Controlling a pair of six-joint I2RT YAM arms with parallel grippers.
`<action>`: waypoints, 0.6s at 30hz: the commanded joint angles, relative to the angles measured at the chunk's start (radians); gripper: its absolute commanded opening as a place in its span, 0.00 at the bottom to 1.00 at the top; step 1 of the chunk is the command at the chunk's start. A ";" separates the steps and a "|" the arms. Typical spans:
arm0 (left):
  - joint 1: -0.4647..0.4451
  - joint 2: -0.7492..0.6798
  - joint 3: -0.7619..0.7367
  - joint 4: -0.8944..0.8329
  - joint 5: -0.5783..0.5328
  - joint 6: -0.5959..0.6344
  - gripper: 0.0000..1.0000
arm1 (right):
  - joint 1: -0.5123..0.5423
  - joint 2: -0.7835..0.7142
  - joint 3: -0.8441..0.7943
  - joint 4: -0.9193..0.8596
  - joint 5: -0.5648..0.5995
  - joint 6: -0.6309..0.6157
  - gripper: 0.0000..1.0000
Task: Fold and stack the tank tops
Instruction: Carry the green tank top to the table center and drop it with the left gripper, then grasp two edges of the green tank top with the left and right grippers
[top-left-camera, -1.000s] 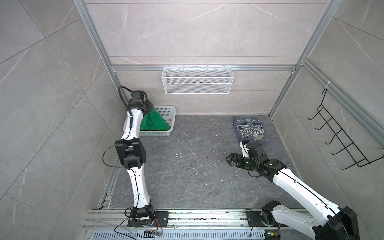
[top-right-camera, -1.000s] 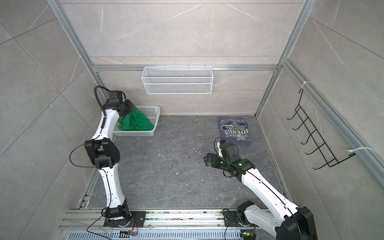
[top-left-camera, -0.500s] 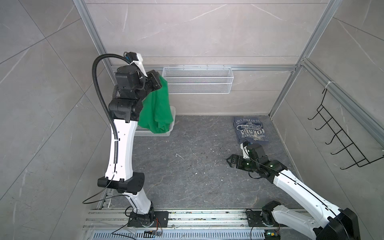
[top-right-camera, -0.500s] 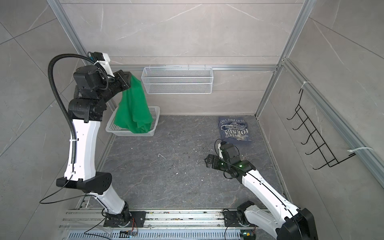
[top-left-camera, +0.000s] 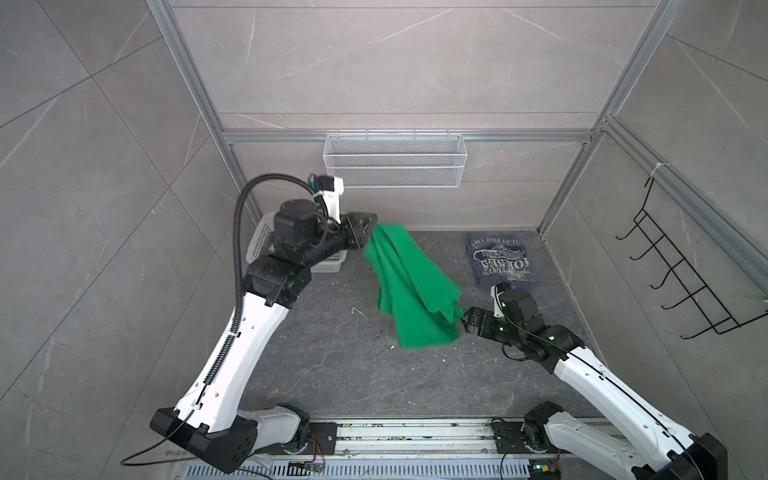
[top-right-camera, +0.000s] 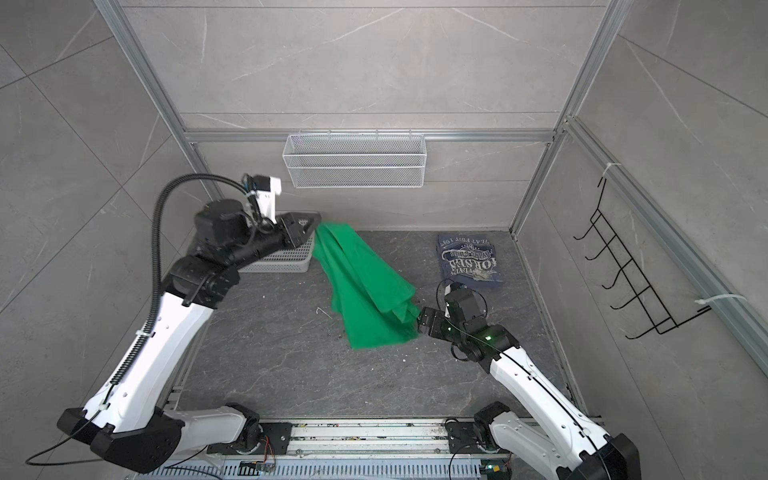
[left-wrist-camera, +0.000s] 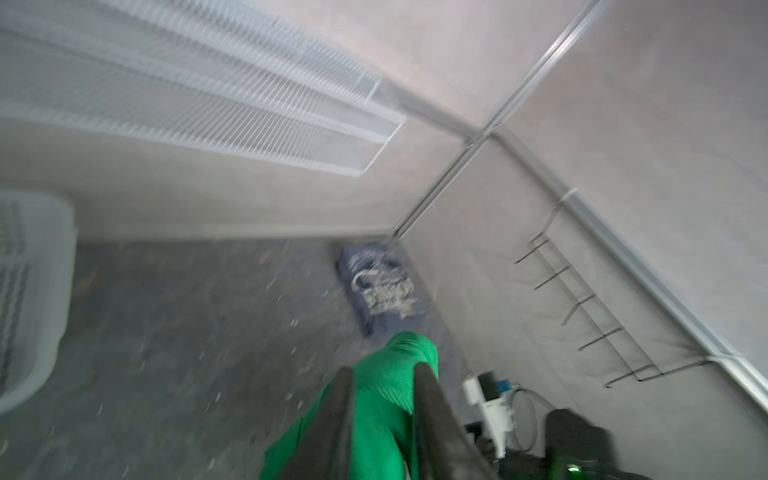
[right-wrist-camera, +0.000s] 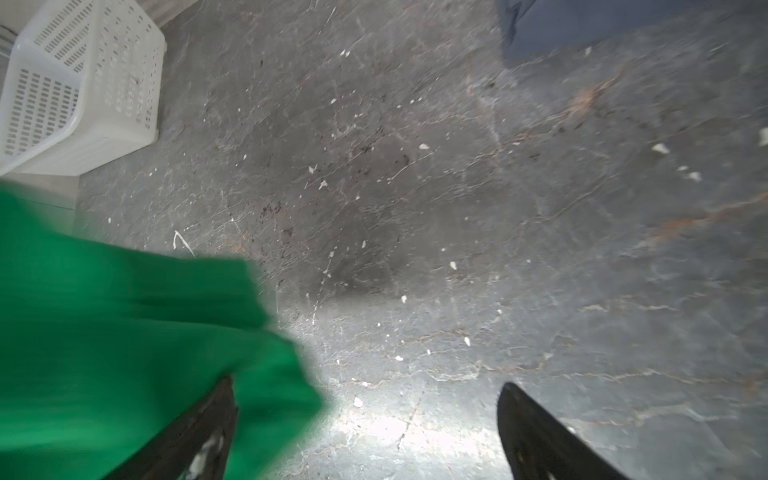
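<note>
a: where the left gripper (top-left-camera: 368, 226) reaches out past the white basket (top-left-camera: 258, 243), what does it have?
b: the green tank top (top-left-camera: 409, 286). in the left wrist view its fingers (left-wrist-camera: 332, 424) stand partly apart with green cloth filling the gap. whether they pinch it or it just lies there, i cannot tell.
a: and where does the top run from there?
b: in both top views it stretches off the gripper's tip in a long crumpled band. it slants over the dark table (top-left-camera: 332, 374) toward the right gripper (top-left-camera: 465, 323), and its lower end is bunched right against that gripper.
a: has the right one taken hold?
b: no. the right wrist view shows its jaws spread wide with bare table between them. green cloth drapes over one finger (right-wrist-camera: 208, 432) only, and nothing is clamped.
a: the other top?
b: the slate-blue tank top (top-left-camera: 500, 259) lies folded flat near the far right corner, print up. it is just behind the right gripper and apart from the green one.
</note>
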 joint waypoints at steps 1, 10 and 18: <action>0.005 0.037 -0.208 -0.058 -0.186 -0.093 0.63 | 0.007 -0.025 0.004 -0.053 0.073 0.024 0.98; 0.030 0.063 -0.579 0.123 -0.115 -0.147 0.72 | 0.008 -0.010 -0.047 -0.016 -0.010 0.053 0.95; 0.042 0.141 -0.607 0.219 -0.060 -0.146 0.69 | 0.040 0.159 -0.084 0.108 -0.081 0.093 0.83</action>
